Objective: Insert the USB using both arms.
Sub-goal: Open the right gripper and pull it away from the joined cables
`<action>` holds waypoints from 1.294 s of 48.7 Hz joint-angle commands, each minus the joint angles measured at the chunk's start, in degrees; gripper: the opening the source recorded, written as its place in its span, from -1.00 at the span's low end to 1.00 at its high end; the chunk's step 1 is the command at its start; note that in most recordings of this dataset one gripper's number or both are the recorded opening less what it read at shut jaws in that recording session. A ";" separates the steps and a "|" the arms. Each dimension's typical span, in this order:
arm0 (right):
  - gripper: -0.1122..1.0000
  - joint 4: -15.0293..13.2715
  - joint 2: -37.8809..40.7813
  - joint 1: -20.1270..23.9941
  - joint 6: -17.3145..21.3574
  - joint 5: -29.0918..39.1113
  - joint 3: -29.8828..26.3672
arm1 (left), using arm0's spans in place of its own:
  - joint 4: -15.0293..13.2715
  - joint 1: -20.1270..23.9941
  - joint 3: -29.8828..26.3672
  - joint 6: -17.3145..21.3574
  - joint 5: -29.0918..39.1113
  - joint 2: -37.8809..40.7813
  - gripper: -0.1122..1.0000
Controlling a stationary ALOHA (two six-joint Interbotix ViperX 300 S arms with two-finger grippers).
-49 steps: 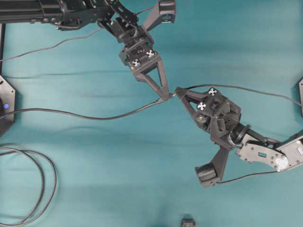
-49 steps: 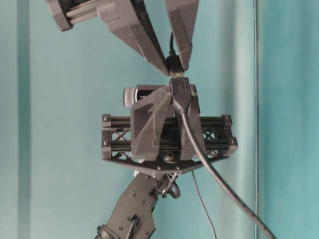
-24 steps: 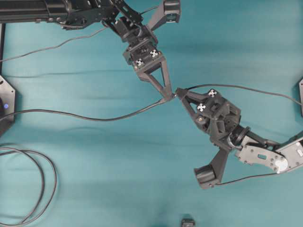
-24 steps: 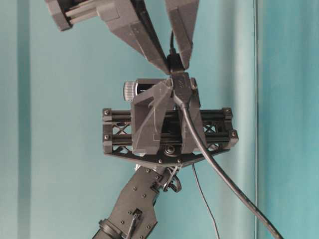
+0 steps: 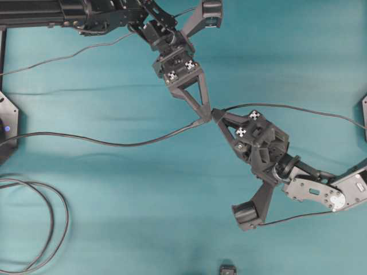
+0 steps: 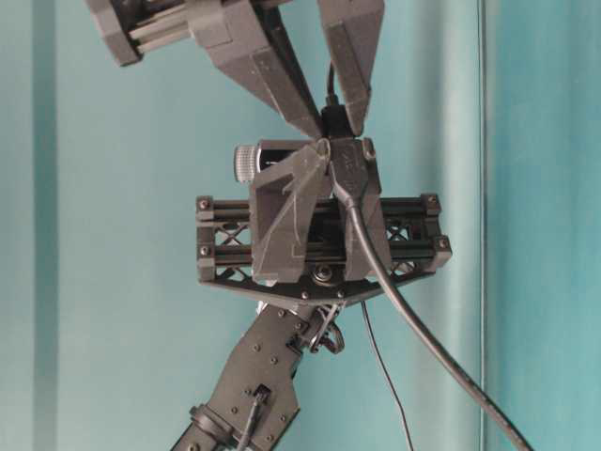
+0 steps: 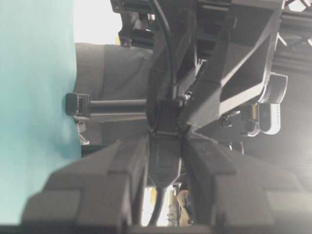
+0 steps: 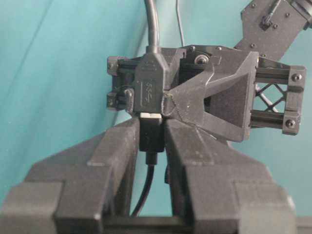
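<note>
My right gripper (image 8: 151,124) is shut on the USB (image 8: 151,134), a small dark plug with a silvery tip on a thin cable. My left gripper (image 7: 165,141) is shut on the all-dark blunt socket (image 8: 150,87), whose thicker cable (image 5: 114,141) runs left across the teal table. The two grippers meet tip to tip above mid-table, left gripper (image 5: 203,118) against right gripper (image 5: 216,114). The plug's tip sits at the socket's mouth and only a short strip of metal shows. In the table-level view the socket (image 6: 351,167) sits just under the plug (image 6: 332,117).
A looped loose dark cable (image 5: 40,229) lies at the bottom left. A small dark object (image 5: 227,268) sits at the bottom edge. A dark unit with a blue light (image 5: 7,128) is at the left edge. The plug's cable (image 5: 298,107) runs off right.
Both grippers have shifted slightly in the overhead view. In the table-level view the socket's gripper has risen toward the plug, and the gap between plug and socket has closed.
</note>
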 commanded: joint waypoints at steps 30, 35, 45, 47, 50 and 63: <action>-0.26 -0.26 -0.62 0.79 7.91 5.62 -0.35 | -0.53 0.79 -2.29 -2.55 0.35 -0.88 -0.40; 0.21 -0.35 -0.62 0.79 8.35 5.80 -0.26 | -0.53 0.35 -2.29 -2.55 0.26 -0.97 -0.40; 0.46 -0.26 -0.62 0.88 8.26 6.24 -0.18 | -0.53 -0.18 -2.20 -2.46 0.09 -0.97 -0.40; 0.46 -0.26 -0.70 0.97 8.26 6.86 -0.09 | -0.53 -0.35 -2.11 -2.37 0.00 -0.97 -0.40; 0.46 0.09 -1.14 1.41 8.53 8.35 -0.18 | -0.53 -0.53 -2.02 -2.29 -0.26 -0.97 -0.40; 0.46 4.48 -8.26 6.77 16.44 11.87 -0.35 | 7.73 1.05 0.53 -1.14 -11.43 -4.31 -0.40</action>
